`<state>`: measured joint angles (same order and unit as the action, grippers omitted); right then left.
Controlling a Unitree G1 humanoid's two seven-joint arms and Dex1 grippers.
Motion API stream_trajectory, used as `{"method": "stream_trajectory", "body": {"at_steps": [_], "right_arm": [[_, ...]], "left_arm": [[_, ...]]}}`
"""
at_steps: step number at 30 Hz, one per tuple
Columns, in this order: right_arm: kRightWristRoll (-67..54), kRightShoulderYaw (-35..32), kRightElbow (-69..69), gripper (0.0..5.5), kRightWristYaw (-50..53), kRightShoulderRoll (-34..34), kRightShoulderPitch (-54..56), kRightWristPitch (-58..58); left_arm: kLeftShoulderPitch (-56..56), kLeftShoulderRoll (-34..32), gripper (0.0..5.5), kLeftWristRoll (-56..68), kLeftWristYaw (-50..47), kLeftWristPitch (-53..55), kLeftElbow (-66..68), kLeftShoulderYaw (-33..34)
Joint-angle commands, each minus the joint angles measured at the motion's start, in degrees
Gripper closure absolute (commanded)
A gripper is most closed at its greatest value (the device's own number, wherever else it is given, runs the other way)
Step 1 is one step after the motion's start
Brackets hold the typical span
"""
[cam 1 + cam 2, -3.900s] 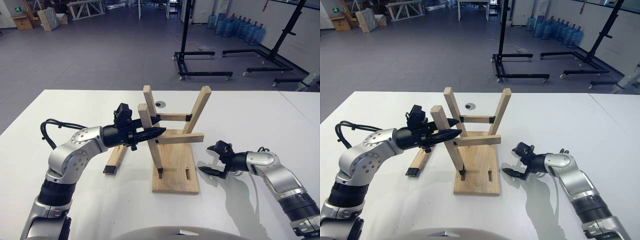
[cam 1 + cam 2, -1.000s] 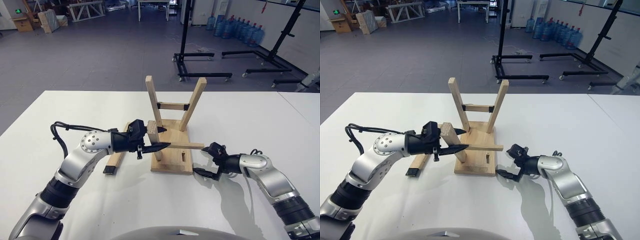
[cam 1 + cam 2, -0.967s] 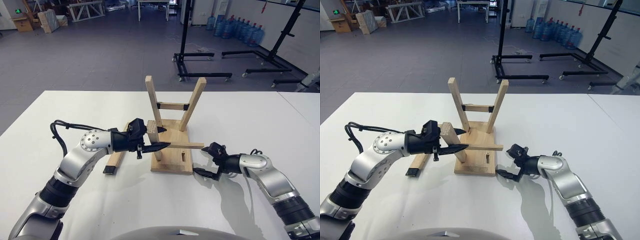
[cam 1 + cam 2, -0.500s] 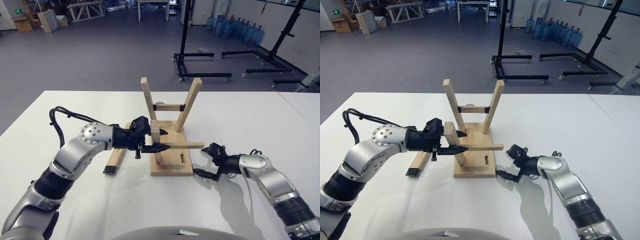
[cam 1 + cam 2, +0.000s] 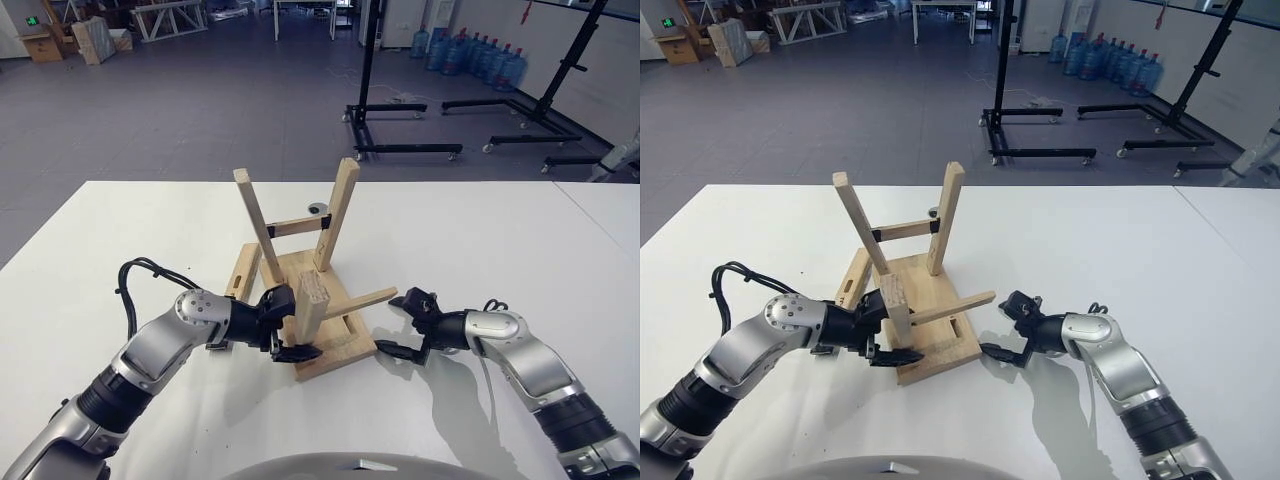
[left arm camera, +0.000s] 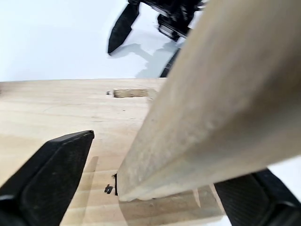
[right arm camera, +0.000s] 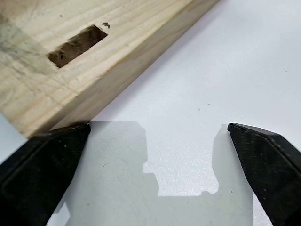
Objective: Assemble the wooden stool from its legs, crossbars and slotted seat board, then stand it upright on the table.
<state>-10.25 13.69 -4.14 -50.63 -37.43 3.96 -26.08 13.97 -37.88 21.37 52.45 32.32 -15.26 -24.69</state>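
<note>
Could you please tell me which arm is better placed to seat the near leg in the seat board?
Left. The left claw straddles the near leg at its base on the seat board; the right claw is open beside the board's corner, apart from that leg.

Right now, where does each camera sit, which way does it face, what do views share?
Left eye view: head, forward-down at seat board; left arm, right arm show.
Right eye view: beside it, same scene.
Left wrist view: left wrist, close on leg inside left gripper.
Right wrist view: right wrist, toward empty slot; open right gripper.
Wrist views share that slot.
</note>
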Motion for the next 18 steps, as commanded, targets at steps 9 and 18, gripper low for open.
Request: {"method": "stream_trajectory", "body": {"at_steps": [9,18], "right_arm": [[2.0,3.1,1.9,0.1,-0.1,0.3,-1.9,-1.2],[1.6,1.6,2.5,0.1,-0.4,-0.9,-2.1,-1.0]], "left_arm": [[-4.2,6.6,0.14,4.2,0.4,-5.2,3.6,9.0],[-8.6,7.3,0.14,0.5,1.8,-14.5,13.4,13.3]]}}
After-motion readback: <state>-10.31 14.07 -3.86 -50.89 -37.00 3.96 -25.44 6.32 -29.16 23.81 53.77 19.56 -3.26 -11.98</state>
